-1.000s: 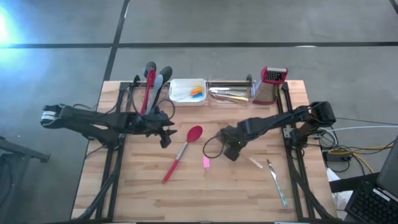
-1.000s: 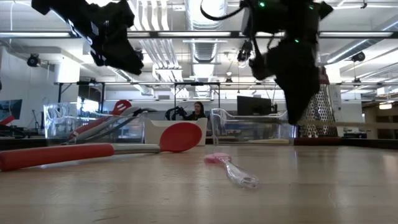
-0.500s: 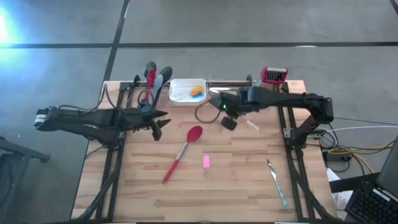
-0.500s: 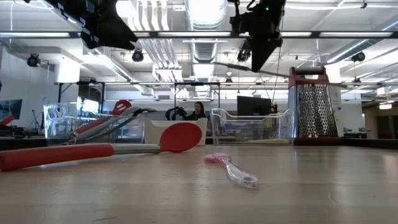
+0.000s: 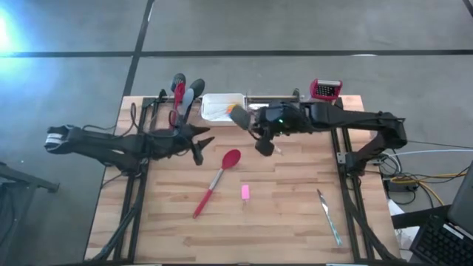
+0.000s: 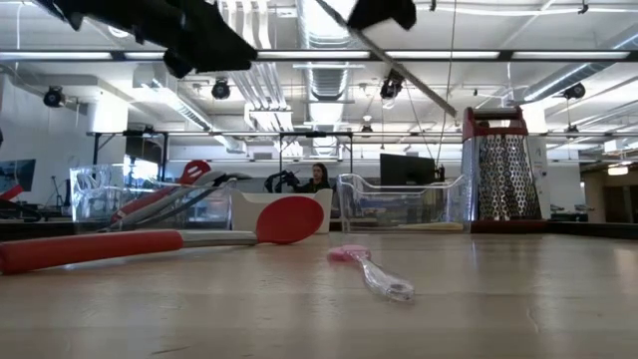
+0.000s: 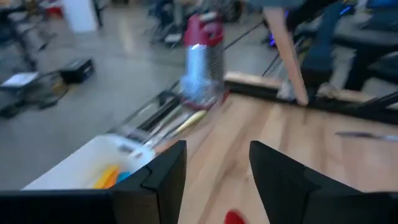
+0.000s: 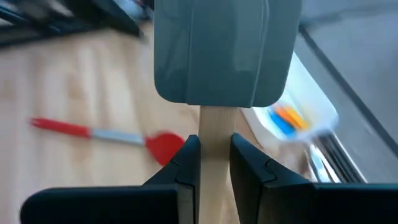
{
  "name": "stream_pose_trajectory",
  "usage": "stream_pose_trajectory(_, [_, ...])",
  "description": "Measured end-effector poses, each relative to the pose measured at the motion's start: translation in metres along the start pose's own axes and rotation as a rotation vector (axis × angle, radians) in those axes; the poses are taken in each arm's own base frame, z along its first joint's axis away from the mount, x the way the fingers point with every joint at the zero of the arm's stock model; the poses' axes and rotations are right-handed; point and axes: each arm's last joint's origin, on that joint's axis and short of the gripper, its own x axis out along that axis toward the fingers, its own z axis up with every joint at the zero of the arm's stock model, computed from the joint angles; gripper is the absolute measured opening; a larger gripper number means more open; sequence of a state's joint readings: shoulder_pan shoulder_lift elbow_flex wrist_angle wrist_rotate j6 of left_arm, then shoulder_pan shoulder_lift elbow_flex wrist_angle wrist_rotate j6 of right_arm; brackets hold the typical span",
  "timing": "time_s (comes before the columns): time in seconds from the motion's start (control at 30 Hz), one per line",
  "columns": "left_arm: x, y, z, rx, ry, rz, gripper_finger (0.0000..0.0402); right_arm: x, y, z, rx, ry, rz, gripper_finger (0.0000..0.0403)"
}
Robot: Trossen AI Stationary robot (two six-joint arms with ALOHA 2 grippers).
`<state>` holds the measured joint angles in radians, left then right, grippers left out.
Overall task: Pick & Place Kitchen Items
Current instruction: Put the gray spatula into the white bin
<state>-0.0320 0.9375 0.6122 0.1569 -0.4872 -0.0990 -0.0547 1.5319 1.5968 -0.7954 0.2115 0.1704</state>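
Spatula [image 8: 214, 74] clamped in right hand [image 8: 214, 163].

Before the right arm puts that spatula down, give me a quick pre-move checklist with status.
1. Grip: right gripper jaws shut on the wooden handle of the grey spatula: ok.
2. Spatula off the table, held near the white tray: ok.
3. Left gripper apart from the right arm, jaws open and empty: ok.
4. Red spoon and pink brush lie flat on the table, away from the spatula: ok.
5. Room in the tray: orange and blue brush heads at one end, only clear handles in the rest: ok.
6. Grater upright at the back edge, away from the arm: ok.
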Motion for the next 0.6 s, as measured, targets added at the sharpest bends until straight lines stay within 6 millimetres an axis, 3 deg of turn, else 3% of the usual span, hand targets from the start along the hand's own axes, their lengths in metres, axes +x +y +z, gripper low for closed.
stream_pose_trajectory(0.13, [0.011, -0.009, -0.006, -0.018, -0.132, -0.125, 0.0179, -0.013, 0.025, 0.004, -0.052, -0.127, 0.088, 0.0045])
stream_pose_trajectory(0.33, [0.026, -0.019, -0.005, -0.053, -0.321, -0.287, 0.0179, -0.015, 0.056, 0.004, -0.114, -0.324, 0.188, 0.0045])
stream_pose_trajectory(0.6, [0.043, -0.032, -0.004, -0.044, -0.42, -0.423, 0.0179, -0.006, 0.066, 0.001, -0.116, -0.457, 0.23, 0.0045])
